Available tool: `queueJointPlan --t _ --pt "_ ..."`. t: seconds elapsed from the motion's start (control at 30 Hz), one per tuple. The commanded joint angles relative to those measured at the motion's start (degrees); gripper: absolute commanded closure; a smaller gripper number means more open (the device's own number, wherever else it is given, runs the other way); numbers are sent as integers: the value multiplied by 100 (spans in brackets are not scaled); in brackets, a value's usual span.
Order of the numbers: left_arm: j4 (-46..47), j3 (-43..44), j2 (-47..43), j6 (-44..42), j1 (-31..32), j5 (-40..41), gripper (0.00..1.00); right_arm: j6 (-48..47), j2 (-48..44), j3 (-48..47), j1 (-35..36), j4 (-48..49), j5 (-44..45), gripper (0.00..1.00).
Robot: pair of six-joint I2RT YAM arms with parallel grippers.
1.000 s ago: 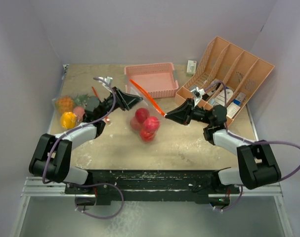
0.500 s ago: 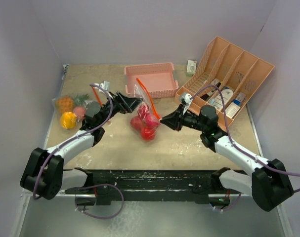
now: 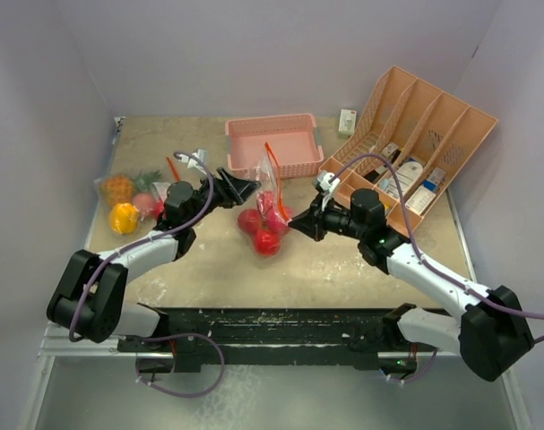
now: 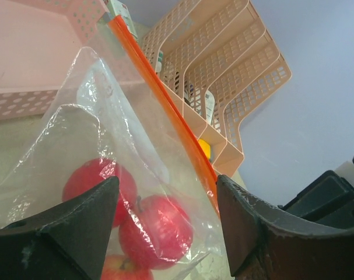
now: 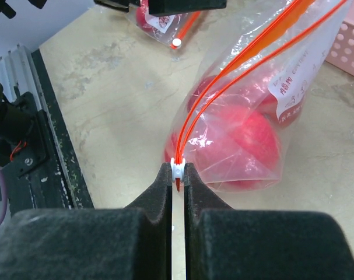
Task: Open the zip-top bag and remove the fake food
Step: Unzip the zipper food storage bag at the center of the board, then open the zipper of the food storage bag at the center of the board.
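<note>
The clear zip-top bag (image 3: 270, 193) stands mid-table with its orange zip strip (image 3: 272, 168) rising toward the pink basket. Red round fake food (image 3: 264, 238) sits inside it and shows through the film in the left wrist view (image 4: 156, 230). My right gripper (image 3: 295, 224) is shut on the white zip slider (image 5: 178, 168) at the bag's near right end. My left gripper (image 4: 166, 182) hangs open just left of the bag, with loose film in front of its fingers but nothing pinched. A second bag (image 3: 128, 202) at the far left holds a pineapple (image 3: 118, 188) and a yellow pepper (image 3: 125, 218).
A pink basket (image 3: 273, 143) sits just behind the bag. A tan divided rack (image 3: 424, 125) with bottles and cartons leans at the back right. A small white box (image 3: 347, 119) lies between them. Purple walls close in the table on three sides.
My left gripper opened wider beside the bag's left corner. My right gripper carried the slider leftward, and the stretched bag slackened, its zip now standing upright.
</note>
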State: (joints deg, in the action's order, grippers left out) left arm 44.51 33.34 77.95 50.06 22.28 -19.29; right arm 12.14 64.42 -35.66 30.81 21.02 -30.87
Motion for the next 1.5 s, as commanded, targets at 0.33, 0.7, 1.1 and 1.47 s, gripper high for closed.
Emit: queueJointPlan --t 0.33,0.7,1.1,1.47 --pt "559 537 446 187 303 -221 39 -352 88 -528 943 -455 1083 100" --pt "-658 1432 677 -703 578 -394 51 -442 61 -679 1110 -685 1311 100" --pt "-1614 1711 806 -1269 850 148 63 -471 -12 -656 1114 -713 1410 100" --pt "-1685 1713 893 -1289 884 246 47 -471 -130 -649 1120 -779 1441 100"
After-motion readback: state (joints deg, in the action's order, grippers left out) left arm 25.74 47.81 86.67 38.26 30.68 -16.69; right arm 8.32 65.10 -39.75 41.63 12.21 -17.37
